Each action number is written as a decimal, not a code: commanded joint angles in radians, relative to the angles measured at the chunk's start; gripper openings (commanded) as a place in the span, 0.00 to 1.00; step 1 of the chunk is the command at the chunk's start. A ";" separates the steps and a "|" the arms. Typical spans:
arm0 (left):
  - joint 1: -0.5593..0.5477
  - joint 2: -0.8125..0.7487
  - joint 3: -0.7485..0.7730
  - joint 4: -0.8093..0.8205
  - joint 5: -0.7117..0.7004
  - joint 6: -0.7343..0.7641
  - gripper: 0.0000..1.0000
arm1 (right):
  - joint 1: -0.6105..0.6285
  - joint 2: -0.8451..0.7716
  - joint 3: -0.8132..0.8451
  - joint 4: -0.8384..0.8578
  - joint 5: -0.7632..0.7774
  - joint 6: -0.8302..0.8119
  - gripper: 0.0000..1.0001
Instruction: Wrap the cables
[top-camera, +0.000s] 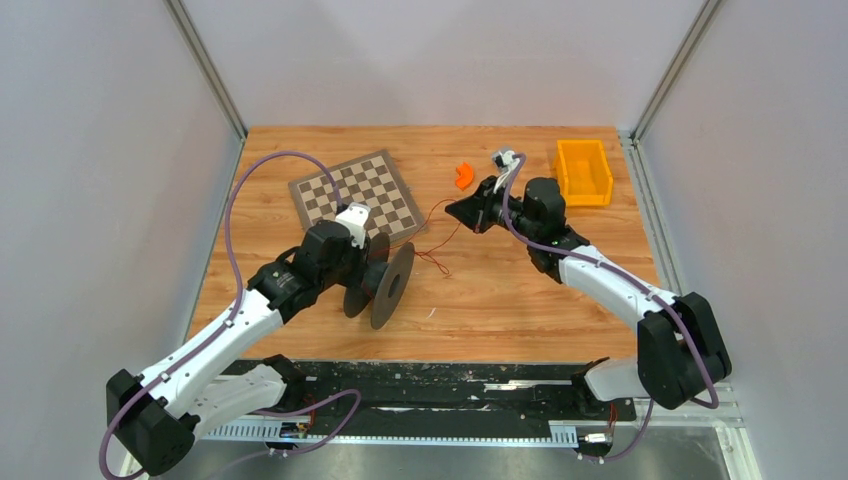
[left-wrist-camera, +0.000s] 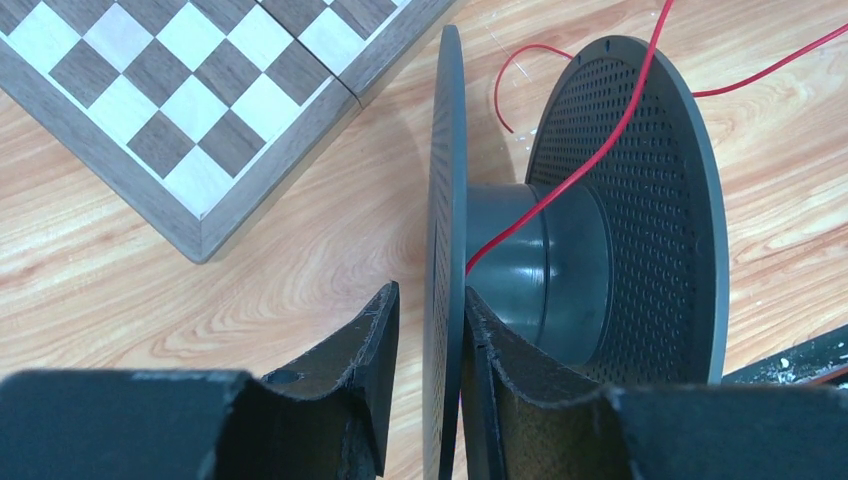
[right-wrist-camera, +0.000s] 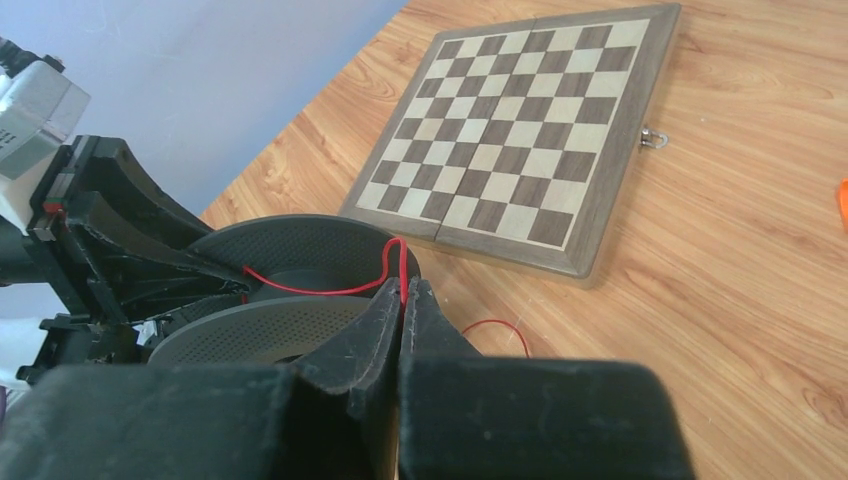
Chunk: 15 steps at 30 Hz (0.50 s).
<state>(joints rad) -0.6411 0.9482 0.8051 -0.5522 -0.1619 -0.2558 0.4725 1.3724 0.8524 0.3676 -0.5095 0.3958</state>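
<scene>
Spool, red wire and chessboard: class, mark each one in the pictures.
spool (left-wrist-camera: 560, 270), left wrist view, on its hub.
red wire (left-wrist-camera: 600, 145), left wrist view, strand crossing the perforated flange.
chessboard (right-wrist-camera: 520, 130), right wrist view, middle squares.

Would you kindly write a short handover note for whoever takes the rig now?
Left gripper: fingers straddle the near flange of the spool, small gap on one side; grip unclear.
Right gripper: shut on the red wire.
Wire runs from it to the hub; loose curls lie on the table.
Done: barely one strand on the hub.
Left: wind the rest.
</scene>
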 joint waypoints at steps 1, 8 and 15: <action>-0.009 -0.002 0.016 0.008 -0.018 -0.005 0.36 | -0.015 -0.030 -0.017 0.057 -0.007 0.024 0.00; -0.014 -0.001 0.013 0.008 -0.020 -0.002 0.37 | -0.034 -0.036 -0.045 0.064 0.000 0.023 0.00; -0.015 0.004 0.016 0.010 -0.015 0.008 0.37 | -0.050 -0.029 -0.052 0.082 -0.017 0.044 0.00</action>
<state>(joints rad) -0.6514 0.9493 0.8051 -0.5598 -0.1673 -0.2554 0.4301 1.3689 0.8024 0.3836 -0.5095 0.4076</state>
